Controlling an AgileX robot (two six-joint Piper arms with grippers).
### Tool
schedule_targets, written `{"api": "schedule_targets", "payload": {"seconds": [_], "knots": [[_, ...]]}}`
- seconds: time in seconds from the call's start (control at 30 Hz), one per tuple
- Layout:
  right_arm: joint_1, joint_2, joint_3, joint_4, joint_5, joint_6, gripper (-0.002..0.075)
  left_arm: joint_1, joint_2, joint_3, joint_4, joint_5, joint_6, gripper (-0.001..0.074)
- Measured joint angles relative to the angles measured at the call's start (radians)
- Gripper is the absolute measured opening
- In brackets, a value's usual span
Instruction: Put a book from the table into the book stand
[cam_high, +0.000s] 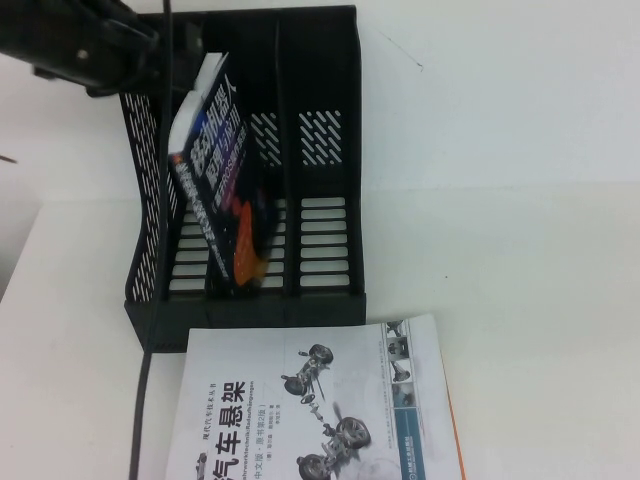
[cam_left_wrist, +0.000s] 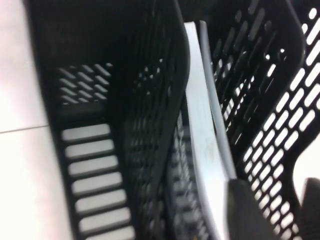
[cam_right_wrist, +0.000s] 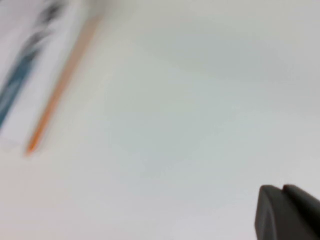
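Observation:
The black book stand (cam_high: 325, 180) stands on the white table (cam_high: 520, 200) at the far middle. The dark book (cam_high: 215, 170) with white title and orange blob leans tilted inside the stand, toward its left side. In the left wrist view its white page edge (cam_left_wrist: 202, 135) lies between a divider and the perforated outer wall (cam_left_wrist: 270, 100). My left gripper (cam_high: 150, 55) hovers at the stand's far left top corner; it (cam_left_wrist: 281, 212) is open, holding nothing, one finger beside the pages. My right gripper (cam_right_wrist: 283, 202) is shut and empty, high over bare table, out of the high view.
A white book with car-part drawings (cam_high: 310, 410) lies flat at the table's near edge, just in front of the stand; its orange edge (cam_right_wrist: 60, 85) shows in the right wrist view. The stand's right slot (cam_high: 325, 240) holds nothing. A black cable (cam_high: 140, 400) hangs at the left.

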Motion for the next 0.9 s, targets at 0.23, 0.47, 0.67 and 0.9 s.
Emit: {"api": "schedule_targets", "payload": {"seconds": [0.23,0.47,0.67,0.9], "knots": [[0.000,-0.363,0.030,-0.072,-0.004,0.161,0.0005,0.000,-0.127,0.061,0.043,0.044,0.004,0.0019],[0.000,-0.721,0.207,-0.096,-0.014,0.274,0.0005,-0.003,-0.380,0.424,-0.239,-0.159,0.151,0.0002],[0.000,-0.747,0.336,-0.102,-0.054,0.285,0.0005,-0.023,-0.619,0.777,-0.501,-0.347,0.385,0.0001],[0.000,-0.747,0.487,-0.096,-0.405,0.292,0.0005,-0.024,-0.831,1.064,-0.811,-0.478,0.751,0.0000]]}}
